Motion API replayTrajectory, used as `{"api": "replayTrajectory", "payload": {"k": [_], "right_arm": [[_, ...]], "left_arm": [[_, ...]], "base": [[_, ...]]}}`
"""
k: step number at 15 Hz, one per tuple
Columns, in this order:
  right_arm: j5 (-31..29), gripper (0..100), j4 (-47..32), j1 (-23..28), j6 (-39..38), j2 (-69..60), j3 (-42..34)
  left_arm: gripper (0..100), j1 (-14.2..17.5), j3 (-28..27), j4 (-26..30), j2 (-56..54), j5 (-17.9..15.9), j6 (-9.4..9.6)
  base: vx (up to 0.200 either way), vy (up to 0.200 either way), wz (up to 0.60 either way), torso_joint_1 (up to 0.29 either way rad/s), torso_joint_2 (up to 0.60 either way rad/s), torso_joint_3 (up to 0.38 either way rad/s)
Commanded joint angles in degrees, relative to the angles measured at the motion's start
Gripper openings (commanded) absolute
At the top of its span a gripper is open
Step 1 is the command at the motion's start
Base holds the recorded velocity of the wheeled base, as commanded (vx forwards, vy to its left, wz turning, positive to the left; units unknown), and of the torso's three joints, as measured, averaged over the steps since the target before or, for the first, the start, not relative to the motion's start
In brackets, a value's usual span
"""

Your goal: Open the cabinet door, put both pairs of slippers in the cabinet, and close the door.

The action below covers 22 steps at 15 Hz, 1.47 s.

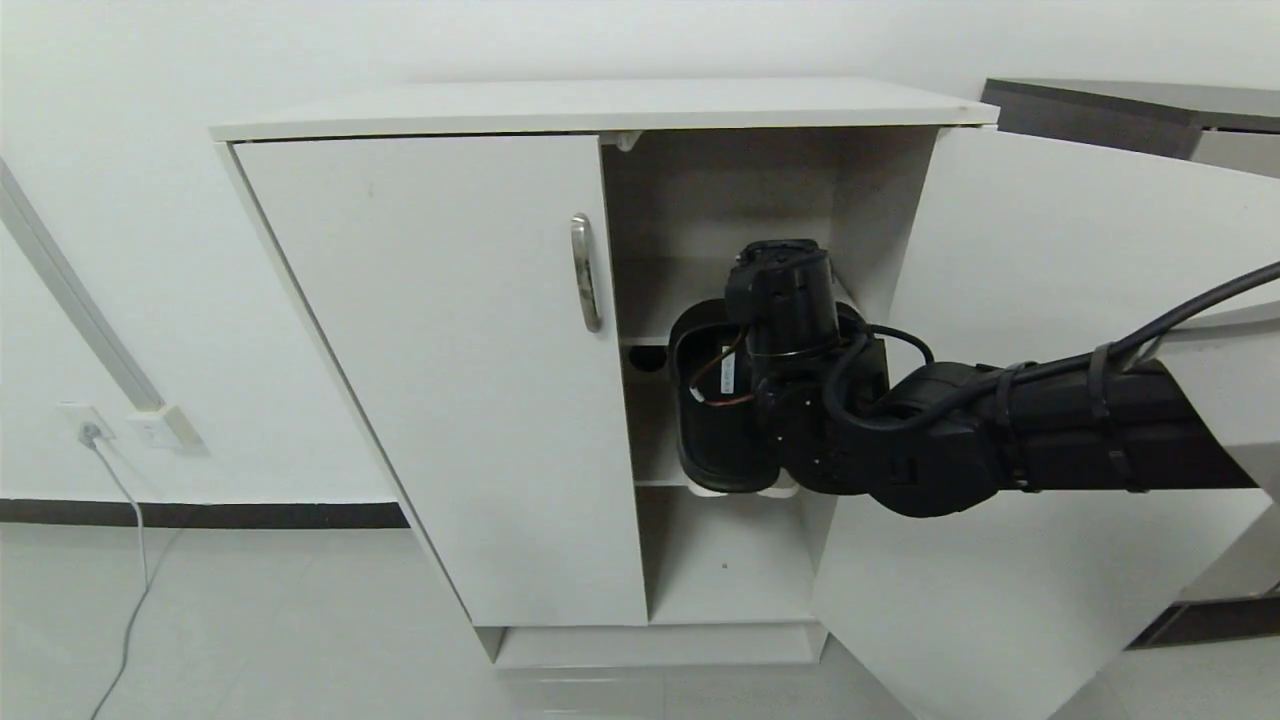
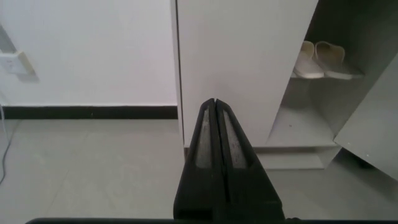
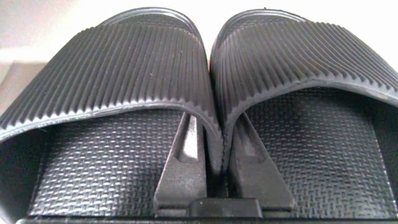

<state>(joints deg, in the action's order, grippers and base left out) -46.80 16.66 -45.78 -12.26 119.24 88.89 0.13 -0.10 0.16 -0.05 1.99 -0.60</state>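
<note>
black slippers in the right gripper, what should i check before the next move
1. Right gripper holds the pair of black ribbed rubber slippers, one finger inside each, inner walls pinched together: ok.
2. Right door of the white wooden cabinet open wide: ok.
3. Black pair within the cabinet opening: ok.
4. Pair of white slippers already on a shelf: ok.
5. Black pair clear of the white pair: cannot tell.
6. Left gripper shut, outside the cabinet: ok.
</note>
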Motion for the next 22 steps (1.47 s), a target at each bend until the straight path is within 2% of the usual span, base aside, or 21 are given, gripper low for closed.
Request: {"api": "replayTrajectory", "payload": {"k": [1,5,16,18,22], "right_arm": [[0.0,0,0.0,0.0,0.0,-0.4,-0.3],[0.0,0,0.4,0.1,0.0,-0.9,-1.1],[0.9,0,0.9,0.7,2.6,-0.8,-1.8],[4.3,0,1.4,2.1,4.9,0.6,0.4],[5.9,0,-2.8,3.6,4.9,3.5,8.6]], "left_arm": [[0,0.0,0.0,0.0,0.0,0.0,-0.02],[0,0.0,-0.1,0.0,0.0,0.0,-0.02],[0,0.0,0.0,0.0,0.0,0.0,-0.28],[0,0.0,0.0,0.0,0.0,0.1,-0.28],[0,0.0,0.0,0.0,0.0,0.4,-0.63]], "base": [[0.200,0.000,0.00,0.007,0.00,0.002],[0.200,0.000,0.00,0.001,0.00,0.002],[0.000,0.000,0.00,0.000,0.00,0.000],[0.000,0.000,0.00,0.000,0.00,0.000],[0.000,0.000,0.00,0.000,0.00,0.000]]}}
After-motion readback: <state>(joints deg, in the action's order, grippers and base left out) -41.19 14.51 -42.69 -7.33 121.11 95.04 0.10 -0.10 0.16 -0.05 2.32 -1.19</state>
